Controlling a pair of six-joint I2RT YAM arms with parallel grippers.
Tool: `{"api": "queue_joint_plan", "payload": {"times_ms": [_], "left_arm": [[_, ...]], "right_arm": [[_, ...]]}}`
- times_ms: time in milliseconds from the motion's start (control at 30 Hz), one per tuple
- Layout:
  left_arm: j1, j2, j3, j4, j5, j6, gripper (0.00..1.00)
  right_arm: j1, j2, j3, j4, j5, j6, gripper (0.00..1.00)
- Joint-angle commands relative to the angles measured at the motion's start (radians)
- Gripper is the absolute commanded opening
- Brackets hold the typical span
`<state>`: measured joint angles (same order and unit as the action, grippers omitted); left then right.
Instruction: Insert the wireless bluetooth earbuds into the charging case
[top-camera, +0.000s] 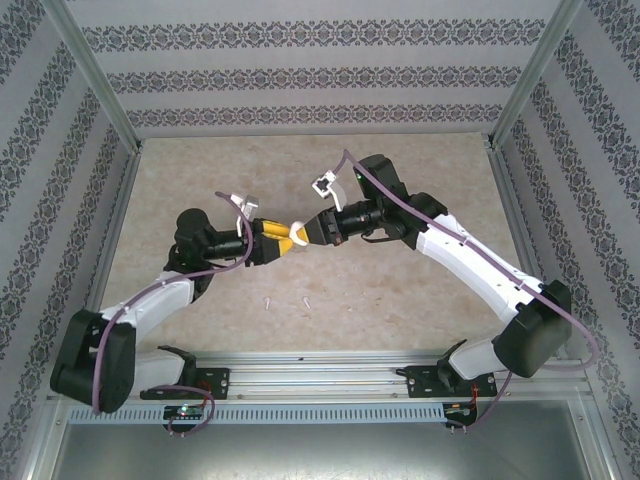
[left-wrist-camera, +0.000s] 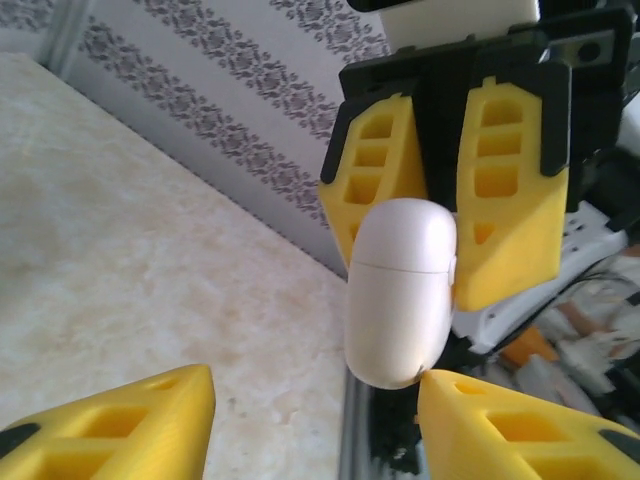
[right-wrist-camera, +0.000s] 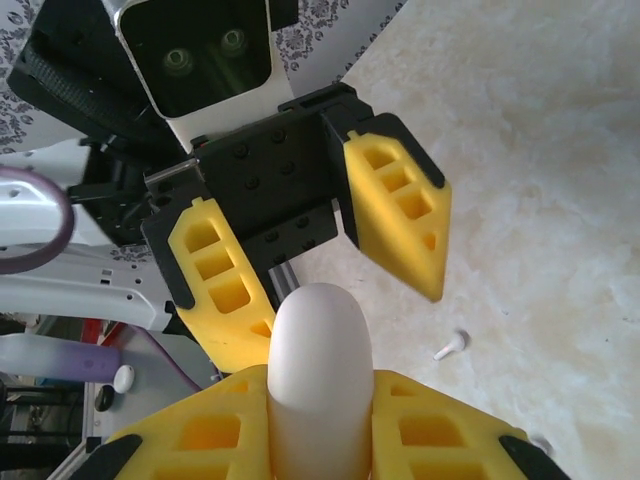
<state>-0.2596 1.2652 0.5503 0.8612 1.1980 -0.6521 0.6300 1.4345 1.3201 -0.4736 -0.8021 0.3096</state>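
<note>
My right tool (right-wrist-camera: 320, 420) is clamped on the closed charging case (left-wrist-camera: 400, 290) above the table (top-camera: 400, 290). My left tool (left-wrist-camera: 315, 400) gapes around its free end. I'd close squarely there, avoiding the seam. Two earbuds (top-camera: 268, 300) lie below.

Closed white case (left-wrist-camera: 400, 290) between yellow fingers of the right gripper (left-wrist-camera: 425, 275) — left gripper (left-wrist-camera: 315, 385) agape just below, over the table (left-wrist-camera: 120, 230)

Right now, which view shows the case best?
The left wrist view: the case appears nearly whole, lid seam visible. The right wrist view shows just its rounded end; the top view, a small white spot.
</note>
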Motion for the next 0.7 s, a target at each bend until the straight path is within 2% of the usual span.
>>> {"api": "queue_joint_plan", "payload": {"times_ms": [0, 67, 133, 433, 667], "left_arm": [[0.008, 0.077, -0.007, 0.422, 0.057, -0.264, 0.50], [0.009, 0.139, 0.000, 0.564, 0.066, -0.367, 0.46], [0.003, 0.173, 0.031, 0.564, 0.087, -0.413, 0.42], [-0.003, 0.172, 0.047, 0.564, 0.094, -0.393, 0.48], [-0.005, 0.170, 0.060, 0.563, 0.119, -0.403, 0.43]], "right_arm": [[0.017, -0.014, 0.030, 0.013, -0.094, -0.037, 0.12], [0.017, -0.014, 0.028, 0.015, -0.096, -0.038, 0.12], [0.016, -0.015, 0.024, 0.016, -0.100, -0.038, 0.12], [0.015, 0.006, 0.028, 0.027, -0.132, -0.030, 0.11], [0.016, 0.032, 0.054, 0.039, -0.164, -0.021, 0.10]]}}
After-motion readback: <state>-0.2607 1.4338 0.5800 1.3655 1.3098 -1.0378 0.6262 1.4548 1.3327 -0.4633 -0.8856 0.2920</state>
